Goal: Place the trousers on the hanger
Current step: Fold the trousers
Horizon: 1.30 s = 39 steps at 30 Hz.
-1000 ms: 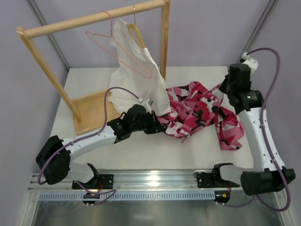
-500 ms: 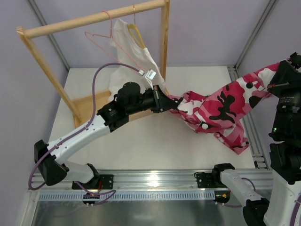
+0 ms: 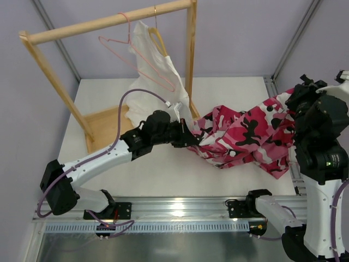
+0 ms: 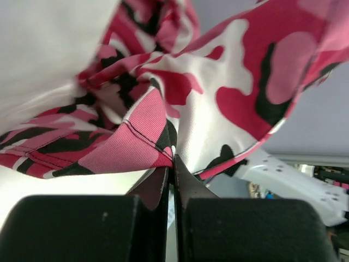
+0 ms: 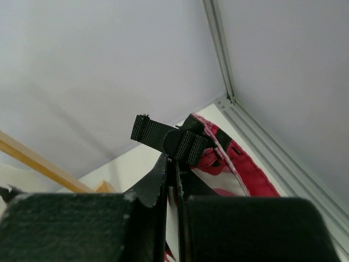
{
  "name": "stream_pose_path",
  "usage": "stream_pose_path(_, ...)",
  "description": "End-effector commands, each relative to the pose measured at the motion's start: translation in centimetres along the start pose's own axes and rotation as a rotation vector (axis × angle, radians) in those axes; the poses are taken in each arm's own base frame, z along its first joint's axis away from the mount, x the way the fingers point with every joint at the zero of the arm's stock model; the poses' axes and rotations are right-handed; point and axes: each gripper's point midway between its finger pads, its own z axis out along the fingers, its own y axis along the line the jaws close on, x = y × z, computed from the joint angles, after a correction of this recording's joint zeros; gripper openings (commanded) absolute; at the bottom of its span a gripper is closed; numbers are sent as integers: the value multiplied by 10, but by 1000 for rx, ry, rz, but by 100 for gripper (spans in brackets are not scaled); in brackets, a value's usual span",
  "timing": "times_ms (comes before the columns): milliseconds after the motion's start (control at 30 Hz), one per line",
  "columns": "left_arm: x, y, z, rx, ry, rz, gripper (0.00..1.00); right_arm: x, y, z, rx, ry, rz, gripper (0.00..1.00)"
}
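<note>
Pinching the trousers (image 3: 245,134) mid-air: left gripper (image 4: 173,161) clenching a hem, right gripper (image 5: 173,158) clenching a black strap by the right edge of the table (image 3: 163,174). Leaving bare tabletop in front and leftward, and the pink wire hanger (image 3: 117,51) untouched on the wooden rail (image 3: 109,22) behind. Compared with before, holding the left end lower and nearer, the cloth sagging more.

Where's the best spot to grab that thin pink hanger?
Probably the left corner of the pink hanger, coming from the near side: it hangs by its hook from the wooden rail, and that end stands clear of the white garment.
</note>
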Motion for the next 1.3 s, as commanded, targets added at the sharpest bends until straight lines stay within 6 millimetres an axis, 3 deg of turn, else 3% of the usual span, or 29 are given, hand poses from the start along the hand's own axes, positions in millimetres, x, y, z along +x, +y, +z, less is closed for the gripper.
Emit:
stream_pose_path(0,8,20,-7,-73,-10,21,0,-1,19,-4,-105,8,33,4)
stream_pose_path(33,9,25,-8,-94,-10,25,2,9,28,-6,-165,44,29,4)
stream_pose_path(67,9,28,-10,-109,-11,42,15,31,35,-5,-217,103,15,4)
stream_pose_path(100,4,27,-13,-116,-26,54,27,43,60,-17,-380,156,20,4)
stream_pose_path(133,6,26,-16,-116,-19,64,38,73,69,-21,-461,236,4,4)
stream_pose_path(167,4,22,-19,-100,-21,87,54,86,79,-29,-547,275,1,4)
stream_pose_path(233,-4,10,-29,-72,-50,106,66,105,100,-53,-739,350,23,4)
stream_pose_path(267,-8,5,-33,-68,-63,110,69,124,99,-56,-754,406,35,4)
stream_pose_path(400,-26,-20,-45,1,-120,149,81,144,89,-64,-708,460,130,4)
stream_pose_path(533,-35,-37,-39,56,-121,198,85,167,100,-93,-880,544,160,4)
stream_pose_path(733,-42,-34,-20,-4,-84,161,86,220,74,-117,-862,695,142,4)
stream_pose_path(767,-39,-35,-16,12,-72,147,86,239,68,-121,-858,741,158,4)
stream_pose_path(833,-33,-31,-6,23,-49,129,87,242,73,-135,-920,753,218,4)
stream_pose_path(867,-31,-28,-3,13,-45,111,87,256,70,-138,-921,783,238,4)
stream_pose_path(1100,-26,-2,3,-102,-30,77,88,269,83,-159,-1047,825,267,4)
stream_pose_path(1267,-21,36,-5,-294,-27,58,90,278,94,-179,-1130,872,250,4)
